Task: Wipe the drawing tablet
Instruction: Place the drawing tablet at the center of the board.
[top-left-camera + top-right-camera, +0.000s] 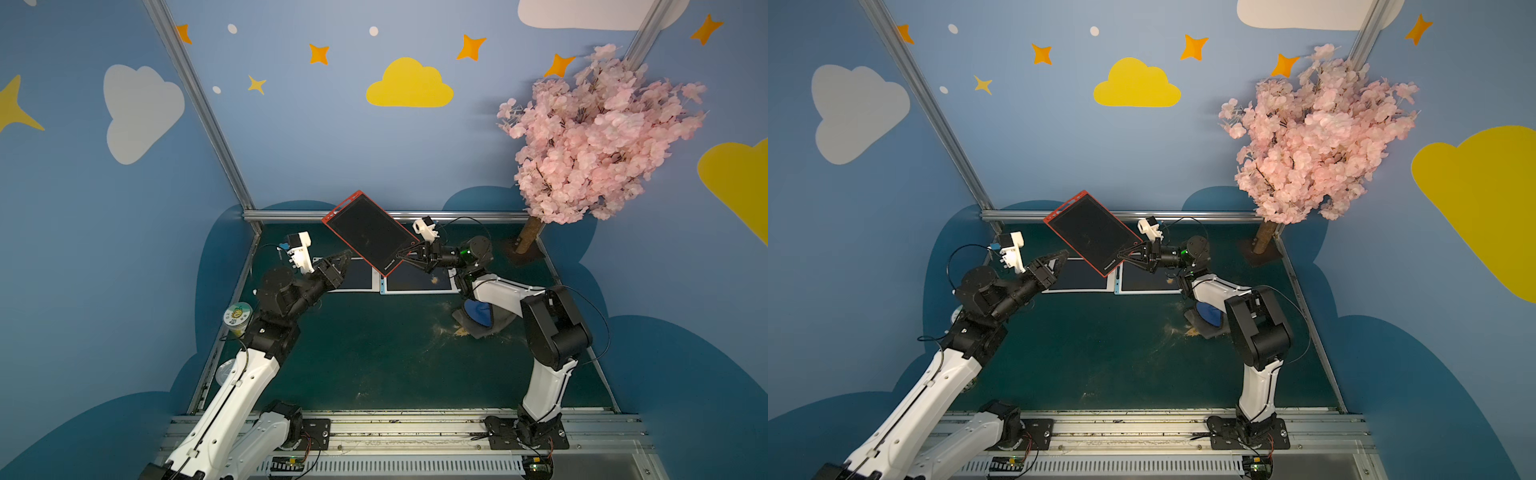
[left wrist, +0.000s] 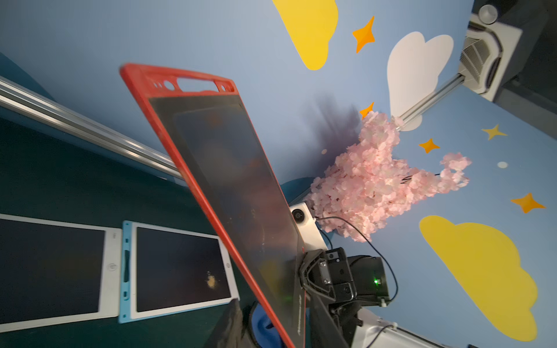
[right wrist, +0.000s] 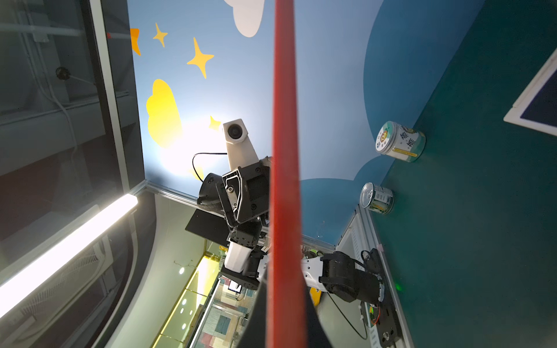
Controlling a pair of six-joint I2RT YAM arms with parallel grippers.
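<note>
The drawing tablet (image 1: 368, 230) (image 1: 1090, 230), red-framed with a dark screen, is held tilted in the air above the back of the table. My right gripper (image 1: 401, 259) (image 1: 1121, 257) is shut on its lower corner. The right wrist view shows the tablet edge-on as a red strip (image 3: 284, 120) between the dark fingers (image 3: 256, 316). My left gripper (image 1: 338, 264) (image 1: 1059, 259) is open and empty, just left of the tablet's lower edge. I cannot tell whether it touches it. In the left wrist view the tablet's screen (image 2: 235, 186) fills the middle, with two dark fingers at the bottom edge.
Two white-framed tablets (image 1: 353, 274) (image 1: 419, 282) lie flat under the raised one, the right one with a beige smudge (image 2: 211, 280). A grey cloth with a blue pad (image 1: 478, 316) and crumbs (image 1: 457, 330) lie under the right arm. A jar (image 1: 238, 318) stands left. A pink blossom tree (image 1: 598, 137) stands back right.
</note>
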